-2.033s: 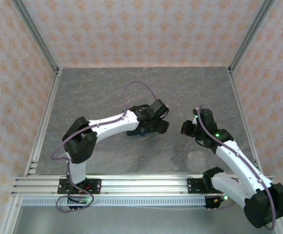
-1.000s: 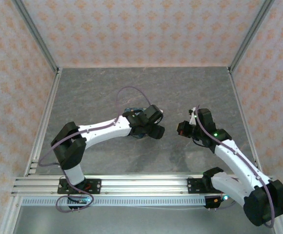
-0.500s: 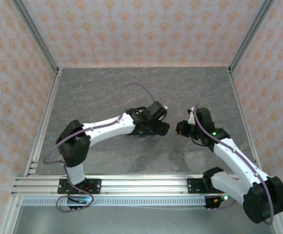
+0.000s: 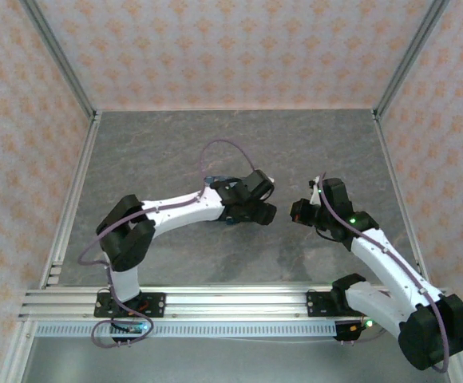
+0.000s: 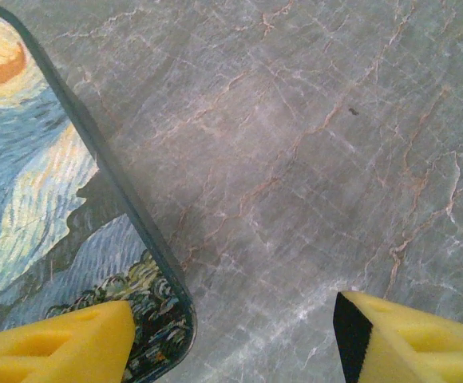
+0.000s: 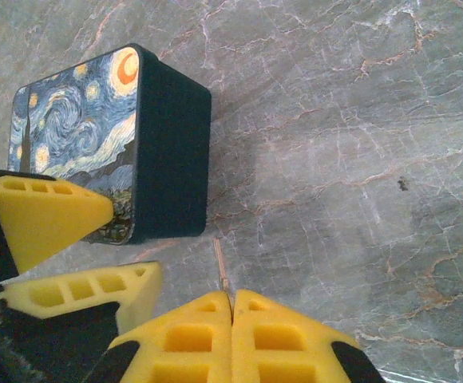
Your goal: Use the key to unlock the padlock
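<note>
Left gripper (image 5: 233,323) stood spread, one finger over the corner of the painted box (image 5: 40,199). My right gripper (image 6: 231,307) pressed together, pinching the thin key (image 6: 222,265), its tip near the box's dark side.

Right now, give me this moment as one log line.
left gripper: open over corner of rectangular starry-night-print box | right gripper: shut on thin metal key

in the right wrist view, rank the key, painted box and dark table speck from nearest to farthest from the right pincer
1. key: pinched in the shut right pincer, poking out ahead
2. painted box: up and to the left
3. dark speck: far off to the upper right
</note>
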You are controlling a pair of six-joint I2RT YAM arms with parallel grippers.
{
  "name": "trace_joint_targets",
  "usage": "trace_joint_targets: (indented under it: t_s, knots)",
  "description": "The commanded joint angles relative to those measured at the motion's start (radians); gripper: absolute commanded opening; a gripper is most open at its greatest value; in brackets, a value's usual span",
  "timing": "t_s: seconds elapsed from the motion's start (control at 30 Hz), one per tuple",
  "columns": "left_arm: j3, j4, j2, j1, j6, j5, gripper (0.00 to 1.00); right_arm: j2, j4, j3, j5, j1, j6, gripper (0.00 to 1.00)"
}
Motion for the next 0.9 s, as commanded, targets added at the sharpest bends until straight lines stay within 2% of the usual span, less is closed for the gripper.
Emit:
trace_joint_targets:
  t_s: [0.0,0.23,0.4,0.53,0.7,0.87]
  knots:
    - [-0.069,-0.034,-0.049,-0.003,-0.026,0.011,0.69,0.002,-0.016,0.026,0.002,-0.001,-0.017,0.00]
    - [-0.109,-0.001,-0.122,-0.003,-0.041,0.029,0.69,0.029,0.081,0.004,-0.093,0.004,0.007,0.00]
    - [-0.156,0.020,-0.227,0.010,-0.046,0.019,0.71,0.092,0.215,-0.008,-0.160,0.048,0.038,0.00]
    - [-0.274,0.077,-0.359,0.065,-0.080,0.036,0.75,0.189,0.344,0.003,-0.222,0.095,0.054,0.00]
    - [-0.443,0.140,-0.492,0.175,-0.128,0.091,0.76,0.314,0.506,0.026,-0.293,0.125,0.090,0.00]
    - [-0.605,0.231,-0.603,0.249,-0.139,0.126,0.76,0.433,0.571,0.076,-0.319,0.141,0.100,0.00]
